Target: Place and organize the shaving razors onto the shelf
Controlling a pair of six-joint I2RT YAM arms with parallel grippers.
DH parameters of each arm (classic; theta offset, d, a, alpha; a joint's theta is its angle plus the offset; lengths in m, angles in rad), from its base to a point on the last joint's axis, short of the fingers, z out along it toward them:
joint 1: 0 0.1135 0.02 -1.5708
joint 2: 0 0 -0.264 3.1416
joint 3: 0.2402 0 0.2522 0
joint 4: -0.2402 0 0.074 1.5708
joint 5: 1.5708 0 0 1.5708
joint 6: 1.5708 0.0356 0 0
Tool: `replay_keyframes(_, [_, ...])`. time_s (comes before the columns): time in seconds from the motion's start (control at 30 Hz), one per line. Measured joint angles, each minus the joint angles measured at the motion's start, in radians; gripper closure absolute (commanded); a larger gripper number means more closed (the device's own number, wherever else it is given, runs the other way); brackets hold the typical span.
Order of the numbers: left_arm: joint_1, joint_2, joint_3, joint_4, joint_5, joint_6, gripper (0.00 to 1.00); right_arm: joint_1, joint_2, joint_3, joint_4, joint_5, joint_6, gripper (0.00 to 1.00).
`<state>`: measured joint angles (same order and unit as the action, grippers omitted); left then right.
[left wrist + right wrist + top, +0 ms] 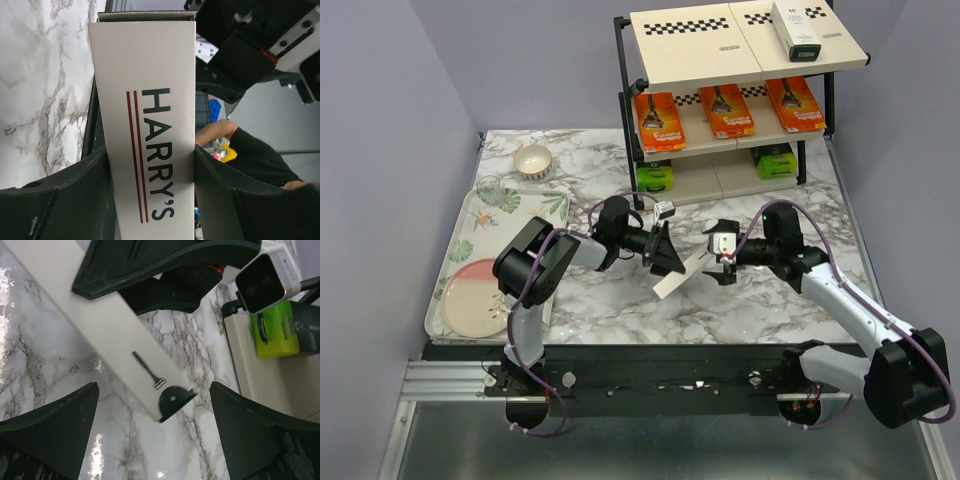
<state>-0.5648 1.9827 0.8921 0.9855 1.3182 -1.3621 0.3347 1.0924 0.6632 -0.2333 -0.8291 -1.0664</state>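
My left gripper (pixel 668 260) (pixel 150 150) is shut on a slim white razor box (pixel 682 275) (pixel 145 65) printed HARRY'S, with both fingers pressed to its long sides. The box slants over the marble at mid-table. My right gripper (pixel 718 250) (pixel 154 385) stands open facing the box's free end (pixel 125 355), which lies apart from its fingers. The shelf (pixel 690 45) stands at the back right. Its top board holds another white box (pixel 795 28). Three orange packs (pixel 728 110) lie on the middle board, and two black packs with green ends (pixel 775 160) (pixel 272 330) on the bottom one.
A floral tray (pixel 535 205) at the left carries a pink plate (pixel 475 295). A small bowl (pixel 532 160) sits behind it on the marble. The shelf's bottom board (pixel 245 365) lies just beyond my right gripper.
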Motion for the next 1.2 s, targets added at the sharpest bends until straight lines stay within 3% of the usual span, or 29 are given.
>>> replay_keyframes(0.23, [-0.046, -0.055, 0.019, -0.218, 0.035, 0.179, 0.34, 0.005, 0.054, 0.101, -0.053, -0.056, -0.175, 0.01])
replay_keyframes(0.53, [-0.048, -0.064, 0.072, -0.396, 0.057, 0.315, 0.37, 0.011, 0.099, 0.226, -0.473, -0.135, -0.613, 0.0])
replay_keyframes(0.7, [-0.056, -0.075, 0.075, -0.479, 0.067, 0.387, 0.37, 0.028, 0.111, 0.232, -0.555, -0.14, -0.69, 0.01])
replay_keyframes(0.87, [-0.072, -0.097, 0.105, -0.626, 0.072, 0.507, 0.37, 0.06, 0.222, 0.325, -0.606, -0.142, -0.697, 0.03])
replay_keyframes(1.0, [-0.086, -0.12, 0.122, -0.711, 0.075, 0.586, 0.38, 0.072, 0.241, 0.343, -0.623, -0.132, -0.71, 0.17])
replay_keyframes(1.13, [-0.089, -0.126, 0.129, -0.757, 0.076, 0.625, 0.4, 0.091, 0.269, 0.381, -0.677, -0.111, -0.738, 0.43])
replay_keyframes(1.2, [-0.089, -0.126, 0.129, -0.771, 0.076, 0.639, 0.4, 0.098, 0.278, 0.4, -0.719, -0.094, -0.755, 0.47])
